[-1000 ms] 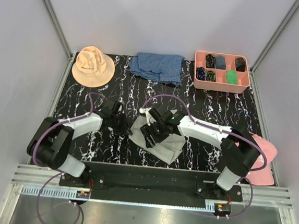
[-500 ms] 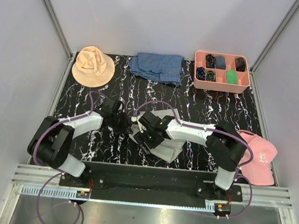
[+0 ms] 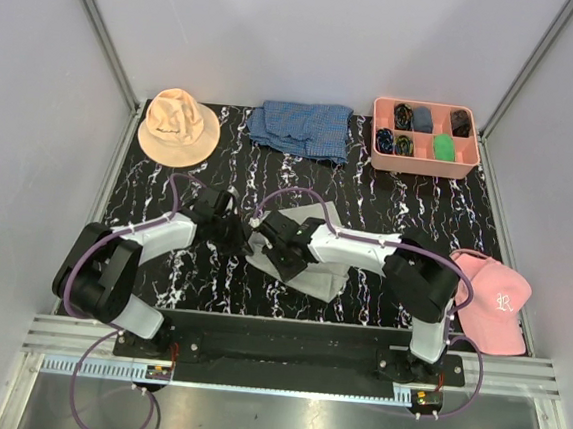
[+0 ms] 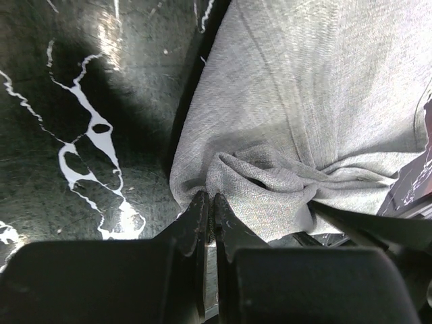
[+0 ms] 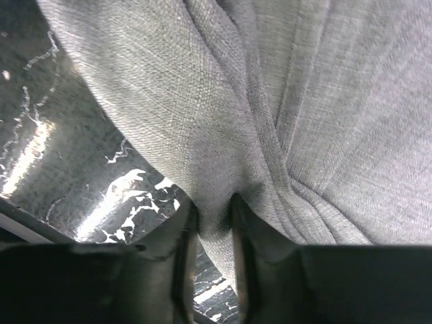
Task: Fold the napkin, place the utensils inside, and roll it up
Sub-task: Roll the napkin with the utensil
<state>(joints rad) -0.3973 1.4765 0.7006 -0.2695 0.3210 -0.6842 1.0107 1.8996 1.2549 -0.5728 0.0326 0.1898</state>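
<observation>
The light-grey napkin (image 3: 322, 268) lies bunched on the black marble table near the front middle. My left gripper (image 3: 238, 238) is shut on the napkin's left corner (image 4: 223, 179), its jaws pressed together on a fold of cloth. My right gripper (image 3: 278, 257) is shut on a bunched fold of the napkin (image 5: 223, 169), the cloth pinched between its jaws. The two grippers are close together at the napkin's left side. The utensils are out of view.
An orange bucket hat (image 3: 178, 125) lies at the back left, a blue checked cloth (image 3: 302, 128) at the back middle, and a pink compartment tray (image 3: 380, 112) at the back right. A pink cap (image 3: 498, 303) lies at the front right edge.
My right gripper has come down onto the napkin and drawn its jaws together on the cloth. The left arm has stayed in place.
</observation>
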